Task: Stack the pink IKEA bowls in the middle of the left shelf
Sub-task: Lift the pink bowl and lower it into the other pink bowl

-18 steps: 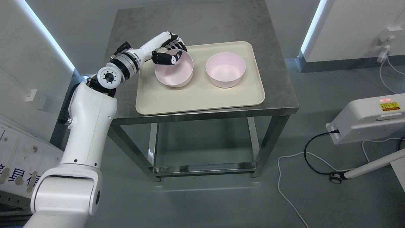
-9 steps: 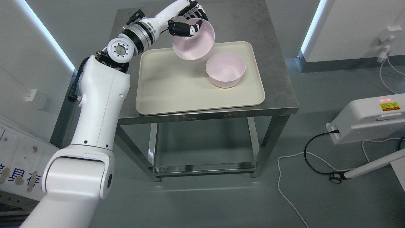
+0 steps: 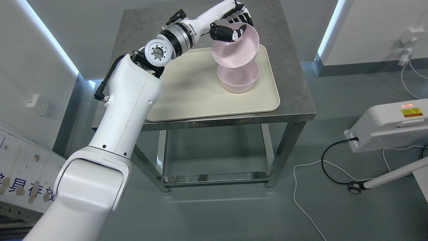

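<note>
The left hand (image 3: 234,23) grasps the held pink bowl (image 3: 236,47) by its rim at the upper left, with the thumb (image 3: 230,32) lying inside the bowl wall and the remaining fingers (image 3: 243,15) wrapped over the outside of the rim. The bowl hangs below and to the right of the hand, lifted clear of the cream tray (image 3: 200,97). It is tilted: its opening faces up and toward the camera, and its base points down and toward the far side of the tabletop (image 3: 294,83). Being round, the bowl has no long axis of its own; its central axis leans away from vertical. The second pink bowl (image 3: 238,80) stands upright on the tray, in the tray's right half, about midway between its far and near edges, opening upward. In the head view the held bowl lies directly above it and covers its far rim; whether the two bowls touch cannot be determined. The tray rests on the metal tabletop, closer to its near edge. The left arm (image 3: 120,110) enters from the lower left and reaches across the tray's left side.
</note>
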{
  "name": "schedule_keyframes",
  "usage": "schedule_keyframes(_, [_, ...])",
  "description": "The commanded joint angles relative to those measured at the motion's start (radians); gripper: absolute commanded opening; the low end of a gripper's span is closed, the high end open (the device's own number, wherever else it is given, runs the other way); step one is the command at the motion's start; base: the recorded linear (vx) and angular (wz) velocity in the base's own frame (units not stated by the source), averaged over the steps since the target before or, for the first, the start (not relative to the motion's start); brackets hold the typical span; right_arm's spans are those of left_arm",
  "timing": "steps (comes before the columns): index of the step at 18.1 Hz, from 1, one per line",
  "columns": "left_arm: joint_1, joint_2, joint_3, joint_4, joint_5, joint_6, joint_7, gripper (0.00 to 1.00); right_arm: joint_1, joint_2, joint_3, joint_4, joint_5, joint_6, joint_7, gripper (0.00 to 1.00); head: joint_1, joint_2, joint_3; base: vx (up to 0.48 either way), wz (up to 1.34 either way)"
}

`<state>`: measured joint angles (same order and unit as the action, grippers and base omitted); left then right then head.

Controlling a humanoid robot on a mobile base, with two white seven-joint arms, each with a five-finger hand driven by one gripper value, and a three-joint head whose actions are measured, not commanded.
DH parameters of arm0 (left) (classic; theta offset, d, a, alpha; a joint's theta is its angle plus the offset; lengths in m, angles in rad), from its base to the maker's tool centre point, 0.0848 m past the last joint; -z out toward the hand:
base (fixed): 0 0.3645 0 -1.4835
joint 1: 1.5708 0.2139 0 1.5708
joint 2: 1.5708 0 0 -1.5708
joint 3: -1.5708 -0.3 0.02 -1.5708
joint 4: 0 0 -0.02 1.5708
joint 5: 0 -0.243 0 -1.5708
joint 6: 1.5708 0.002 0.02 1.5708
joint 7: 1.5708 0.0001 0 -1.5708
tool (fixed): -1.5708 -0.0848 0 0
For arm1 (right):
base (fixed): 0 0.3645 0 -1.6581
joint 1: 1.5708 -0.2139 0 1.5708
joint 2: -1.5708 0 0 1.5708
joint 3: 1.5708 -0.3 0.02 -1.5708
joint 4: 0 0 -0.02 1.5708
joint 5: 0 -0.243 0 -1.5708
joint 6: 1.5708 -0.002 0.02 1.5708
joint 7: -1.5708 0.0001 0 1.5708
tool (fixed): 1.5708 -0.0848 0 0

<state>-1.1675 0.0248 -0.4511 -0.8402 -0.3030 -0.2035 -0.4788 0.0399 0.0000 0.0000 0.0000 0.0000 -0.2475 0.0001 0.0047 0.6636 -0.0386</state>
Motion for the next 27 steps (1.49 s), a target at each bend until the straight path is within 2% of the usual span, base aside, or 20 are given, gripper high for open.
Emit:
schedule_keyframes(1, [0.005, -0.007, -0.233, 0.003, 0.058, 0.006, 0.009, 0.02, 0.000, -0.017, -0.005, -0.017, -0.002, 0.001, 0.000, 1.00, 0.0000, 0.000, 0.000, 0.000, 0.00])
schedule_keyframes(5, [0.023, -0.007, -0.213, 0.018, 0.004, 0.004, 0.011, 0.03, 0.000, -0.017, -0.005, -0.017, -0.002, 0.001, 0.000, 1.00, 0.0000, 0.000, 0.000, 0.000, 0.00])
schedule_keyframes(15, [-0.027, -0.007, -0.052, 0.095, 0.002, 0.003, 0.009, 0.04, 0.000, -0.017, -0.005, -0.017, -0.002, 0.001, 0.000, 1.00, 0.0000, 0.000, 0.000, 0.000, 0.00])
schedule_keyframes(27, [-0.023, -0.007, -0.034, 0.135, -0.087, -0.053, 0.009, 0.07, 0.000, -0.017, -0.005, -0.017, -0.002, 0.001, 0.000, 1.00, 0.0000, 0.000, 0.000, 0.000, 0.00])
